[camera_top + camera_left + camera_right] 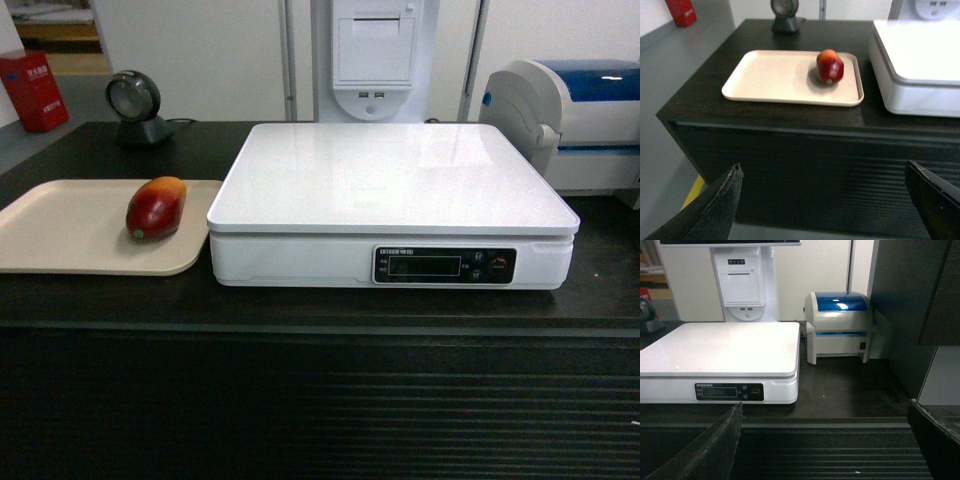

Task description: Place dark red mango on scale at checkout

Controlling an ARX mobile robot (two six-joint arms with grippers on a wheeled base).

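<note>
A: Where's the dark red mango (156,208) right now?

B: Lying on the beige tray (60,235), near the tray's right edge, orange end pointing away toward twelve o'clock. Taking the scale (390,185) as the centre, the fruit sits at about nine o'clock, just beside the scale's left side, both on the checkout (320,310) counter.

A: And the arms?

B: Neither has reached in. The left gripper (830,200) hangs in front of the ribbed counter front, below the tray, its fingers spread wide and holding nothing. The right gripper (827,440) is the same: released, empty, facing the scale and the white-and-blue printer (839,326) at the scale's two o'clock.

A: So which step is this?

B: I'd call it the very start; the approach to the fruit has only just begun (the scale top is bare).

A: Next move?

B: Probably the left arm, being closer. It needs to rise over the counter edge, go forward toward twelve o'clock, and straddle the fruit across its narrow width. The glossy, rounded skin could slip, so a centred grasp matters.
</note>
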